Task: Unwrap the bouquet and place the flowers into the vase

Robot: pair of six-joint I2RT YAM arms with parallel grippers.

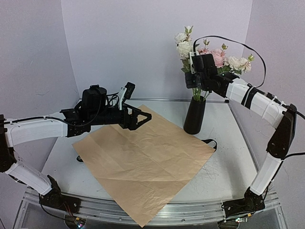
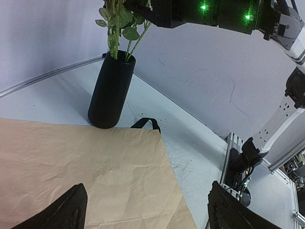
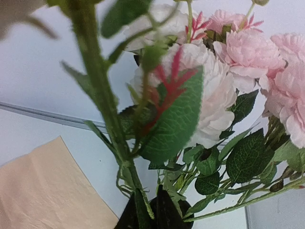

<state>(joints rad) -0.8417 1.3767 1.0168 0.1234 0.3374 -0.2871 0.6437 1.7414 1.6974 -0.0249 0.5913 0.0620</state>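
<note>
The flowers point(image 1: 209, 55) are seen standing in the vase point(image 1: 194, 116) at the far right of the surface point(image 1: 228, 167), stems down, blooms fanned above the rim. The paper sheet point(image 1: 143, 162) is spread flat across the middle, with a black ribbon point(image 2: 145, 123) peeking out at its right edge near the vase. The placing step is judged nearly closed out. The right fingers point(image 1: 190, 80) are held up at the stems above the vase; whether they are clamped or released cannot be told. The left fingers point(image 2: 62, 214) are spread wide, grasping nothing, over the sheet's far left. Next, a clean release and a straight lift is called for, so no stem is dragged out.

Counted: one vase, one sheet, one ribbon, roughly six open blooms.
</note>
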